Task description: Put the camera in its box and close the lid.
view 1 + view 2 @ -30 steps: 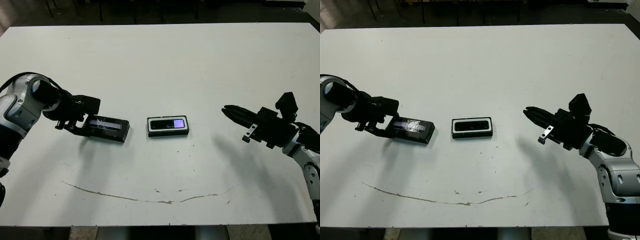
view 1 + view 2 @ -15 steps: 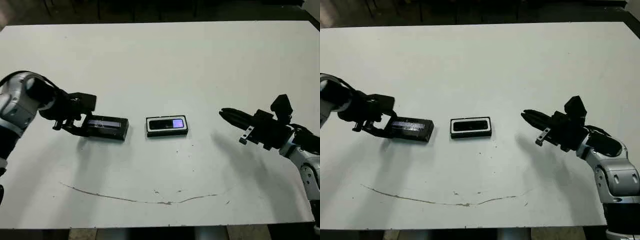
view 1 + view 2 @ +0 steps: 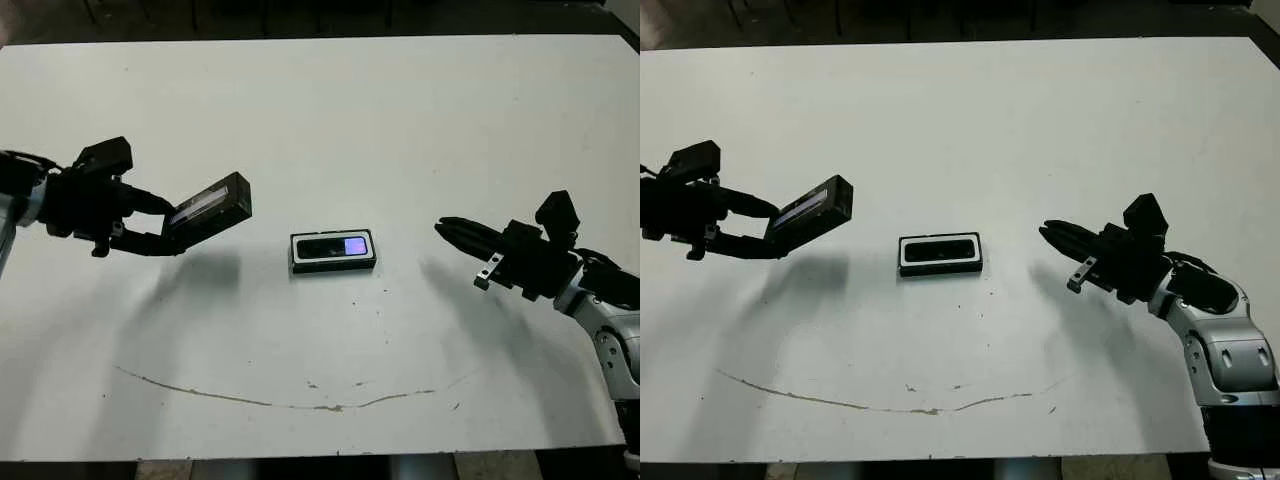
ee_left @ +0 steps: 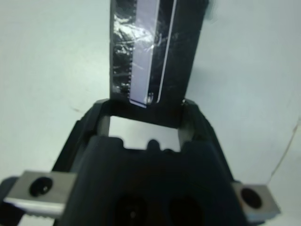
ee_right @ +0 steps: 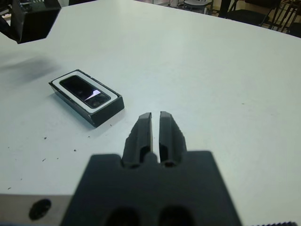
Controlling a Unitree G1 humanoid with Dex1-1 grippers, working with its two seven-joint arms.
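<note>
The camera (image 3: pixel 335 247), a black slab with a bluish screen, lies inside the box (image 3: pixel 333 267) at the table's middle. In the right wrist view the box (image 5: pixel 106 109) and the camera (image 5: pixel 84 88) in it show the same way. My left gripper (image 3: pixel 172 228) is shut on one end of the lid (image 3: pixel 208 207) and holds it tilted above the table, left of the box. The left wrist view shows the lid (image 4: pixel 150 52) with its pale stripe between the fingers. My right gripper (image 3: pixel 441 226) hovers to the right of the box, apart from it, with its fingers (image 5: pixel 141 129) shut on nothing.
A thin brown curved mark (image 3: pixel 270 402) runs across the white table near its front edge. Chair legs (image 5: pixel 254 14) stand beyond the far edge. Bare table lies between the box and each gripper.
My left gripper has raised the lid off the table and tipped its free end upward. The right gripper has barely moved.
</note>
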